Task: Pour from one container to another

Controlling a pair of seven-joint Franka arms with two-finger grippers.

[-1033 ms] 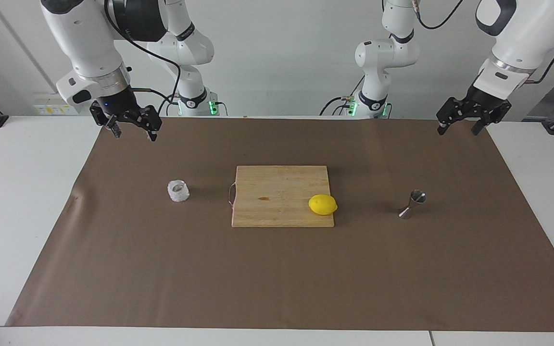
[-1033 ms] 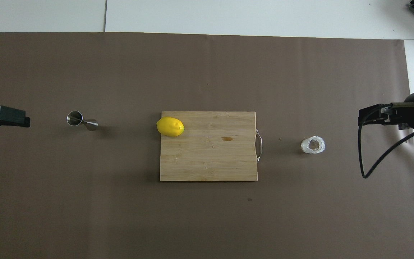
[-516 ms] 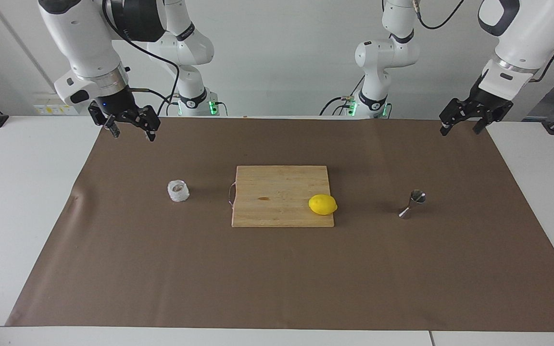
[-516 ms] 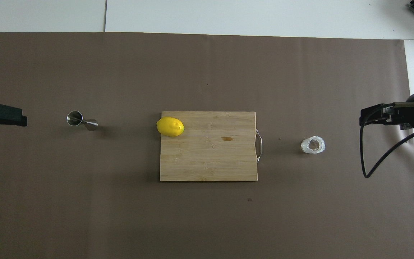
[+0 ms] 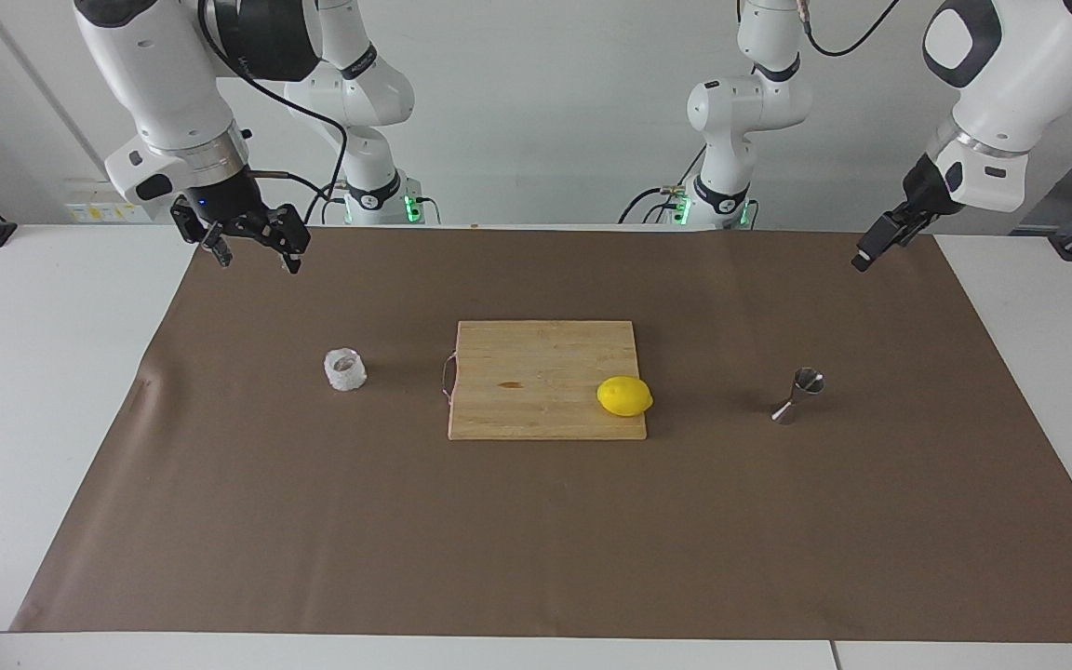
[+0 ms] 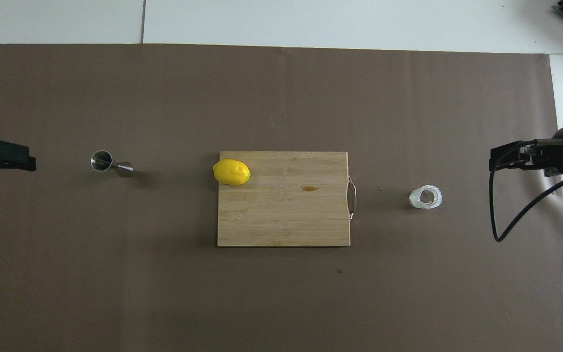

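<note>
While reading the facing view, found the crinkled cup (image 5: 344, 369) on the worktop (image 5: 536, 540) toward the right arm's end of the cutting board (image 5: 536, 372), the steel jigger (image 5: 797, 395) toward the left arm's end, and a lemon (image 5: 624, 396) on the board. Saw the right hand (image 5: 252, 244) raised, fingers spread and holding nothing, well apart from the cup. Could not tell whether the left hand (image 5: 871, 253) was open or closed. Judged the crinkled walls liable to buckle under a hard squeeze, spilling early.

While checking the overhead view, placed cup (image 6: 425, 197) and jigger (image 6: 110, 165) well apart, with the board (image 6: 286, 215) between. Feared the narrow jigger mouth being missed, or the jigger being tipped by a bump.
</note>
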